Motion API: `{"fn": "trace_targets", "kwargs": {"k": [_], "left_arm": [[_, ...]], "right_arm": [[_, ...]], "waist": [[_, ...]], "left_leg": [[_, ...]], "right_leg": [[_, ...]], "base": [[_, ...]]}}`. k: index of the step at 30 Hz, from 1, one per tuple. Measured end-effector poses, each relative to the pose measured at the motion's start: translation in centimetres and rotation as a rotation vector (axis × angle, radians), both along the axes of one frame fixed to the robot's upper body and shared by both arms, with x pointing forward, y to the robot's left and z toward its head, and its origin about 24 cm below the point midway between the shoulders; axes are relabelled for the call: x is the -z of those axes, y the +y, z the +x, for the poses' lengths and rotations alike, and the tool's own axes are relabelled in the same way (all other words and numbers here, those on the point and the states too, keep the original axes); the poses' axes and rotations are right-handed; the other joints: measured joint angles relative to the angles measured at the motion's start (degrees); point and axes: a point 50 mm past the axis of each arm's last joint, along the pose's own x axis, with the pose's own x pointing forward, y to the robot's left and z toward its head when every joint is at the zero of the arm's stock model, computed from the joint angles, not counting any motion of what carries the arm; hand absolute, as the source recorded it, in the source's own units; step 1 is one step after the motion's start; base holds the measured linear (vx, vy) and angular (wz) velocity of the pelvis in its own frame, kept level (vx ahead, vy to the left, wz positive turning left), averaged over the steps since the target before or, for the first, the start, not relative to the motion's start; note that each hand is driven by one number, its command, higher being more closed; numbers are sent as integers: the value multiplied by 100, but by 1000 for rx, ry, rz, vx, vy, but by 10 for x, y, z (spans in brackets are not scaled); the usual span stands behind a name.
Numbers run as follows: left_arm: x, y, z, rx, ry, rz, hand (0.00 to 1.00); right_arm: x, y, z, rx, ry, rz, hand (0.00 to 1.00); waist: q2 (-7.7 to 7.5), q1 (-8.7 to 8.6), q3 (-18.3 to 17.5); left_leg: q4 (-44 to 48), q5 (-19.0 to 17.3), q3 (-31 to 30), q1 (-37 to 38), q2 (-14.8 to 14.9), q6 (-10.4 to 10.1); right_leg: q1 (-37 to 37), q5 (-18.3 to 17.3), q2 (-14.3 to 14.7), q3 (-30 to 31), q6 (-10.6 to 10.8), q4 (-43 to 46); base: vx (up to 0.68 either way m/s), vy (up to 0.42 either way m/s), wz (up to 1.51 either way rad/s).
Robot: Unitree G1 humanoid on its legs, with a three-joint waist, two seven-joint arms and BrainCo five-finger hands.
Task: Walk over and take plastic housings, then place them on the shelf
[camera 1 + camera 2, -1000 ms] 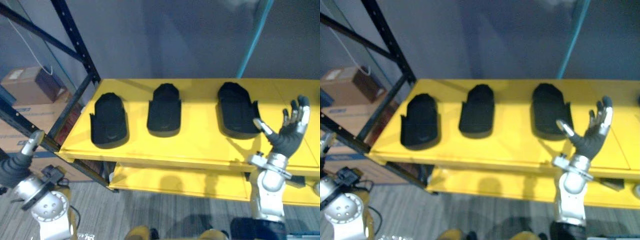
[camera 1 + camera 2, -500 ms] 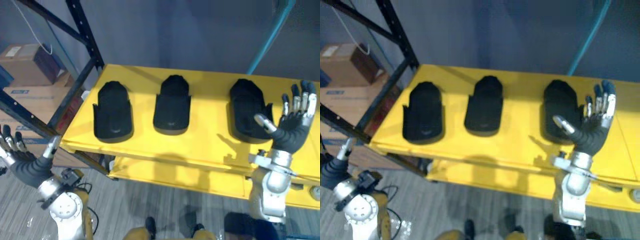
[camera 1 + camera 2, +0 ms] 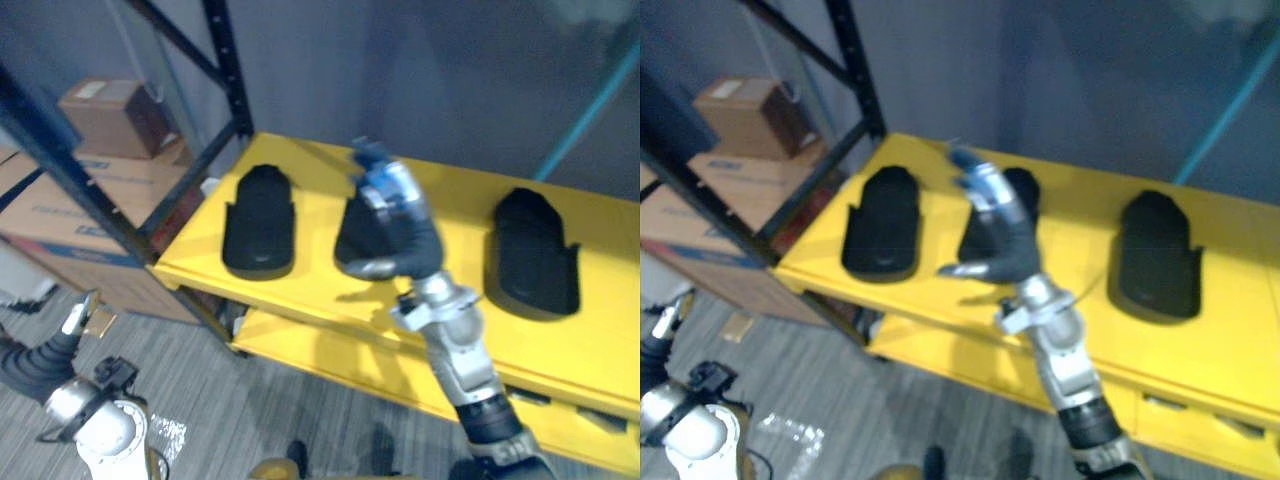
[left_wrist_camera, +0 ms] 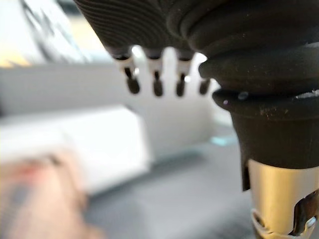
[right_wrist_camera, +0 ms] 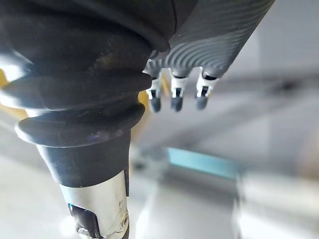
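Note:
Three black plastic housings lie in a row on the yellow shelf (image 3: 460,215): a left housing (image 3: 260,220), a middle housing (image 3: 1025,190) and a right housing (image 3: 530,250). My right hand (image 3: 400,225) is raised in front of the middle housing and hides part of it. Its fingers (image 5: 174,97) are straight and hold nothing. My left hand (image 3: 40,360) hangs low at the lower left, over the floor and away from the shelf. Its fingers (image 4: 157,82) are stretched out, with nothing in them.
A black rack upright (image 3: 225,70) and a slanted brace stand at the shelf's left end. Cardboard boxes (image 3: 110,115) are stacked behind and beside the upright. A teal pole (image 3: 590,110) rises at the back right. A lower yellow shelf (image 3: 330,350) juts out beneath.
The camera has moved, so the shelf sits further right in the picture. My right hand has swung left, from beside the right housing to in front of the middle one.

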Motion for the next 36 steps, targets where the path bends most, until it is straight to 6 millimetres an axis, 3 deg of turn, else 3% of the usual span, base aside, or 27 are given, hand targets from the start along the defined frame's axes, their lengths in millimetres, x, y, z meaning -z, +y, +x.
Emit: {"fn": "trace_targets", "kwargs": {"k": [1,3,4,6,9,11,15,17,20,23,26,30,36], "left_arm": [[12,2,-3,-7,38,-41,0],[62,9,-24,-25,239,-184,0],[74,8,-30,-19,294,-212,0],[115,-4,-50,64,485,-331,0],[148,-22,-65,173,642,-450,0],[159,-30,-69,217,698,-504,0],[174,-38,-72,271,768,-560,0],[180,-46,-73,320,799,-578,0],[186,-57,-73,381,833,-598,0],[187,-61,-69,425,836,-591,0],[186,-60,-65,439,813,-597,0],[191,-69,-62,488,835,-607,0],[193,-76,-62,515,843,-622,0]], "right_arm": [[5,3,1,-10,25,-19,0],[21,12,2,-56,99,-84,0],[23,14,1,-72,107,-98,0],[27,20,-4,-163,98,-158,0],[35,33,-17,-316,78,-254,0],[42,41,-22,-392,81,-327,0],[59,45,-16,-278,47,-488,0],[63,37,-4,-90,-15,-530,0],[48,24,12,129,-188,-533,0],[41,24,16,186,-247,-529,0],[49,23,26,299,-213,-571,0],[56,5,45,501,-125,-536,0],[57,5,47,495,-105,-543,0]], "waist": [[-32,16,-20],[-145,94,-89],[-168,125,-103],[-241,162,-148],[-249,156,-154],[-257,157,-159],[-259,158,-160],[-253,151,-157],[-225,141,-139],[-160,147,-124],[-141,163,-133],[-51,160,-77],[40,148,-22]], "left_leg": [[0,9,-62,-5,-5,-6],[0,20,-192,-15,-13,-9],[0,20,-189,-19,-14,-9],[-3,18,-187,-92,-36,-10],[-43,-39,-105,-93,-28,-21],[-43,-72,8,-86,-10,31],[-42,-78,260,-102,52,39],[-42,-78,285,-104,72,39],[-41,-82,303,-116,85,31],[-38,-75,304,-118,81,-10],[-4,-18,279,-143,62,-28],[114,-17,309,-203,40,-33],[111,-42,375,-204,74,-64]], "right_leg": [[26,0,0,-57,-1,1],[83,-1,-2,-149,-1,25],[80,-1,-3,-149,-2,30],[37,-1,-22,-146,-2,33],[-2,1,-35,-96,-1,51],[-33,4,-36,5,4,50],[-141,9,-11,172,5,49],[-142,8,10,171,4,30],[-142,7,26,172,3,-1],[-142,7,23,166,3,-1],[-139,4,17,143,-1,1],[-120,2,-19,136,-4,61],[-119,-7,0,167,-15,64]], "base": [[42,-22,54],[18,-17,34],[-22,-9,6],[-43,-5,1],[-52,-5,-10],[-50,-6,-18],[-28,-6,-22],[8,-24,-5],[0,0,0],[26,1,2],[63,7,12],[34,11,19],[-29,-22,-5]]}}
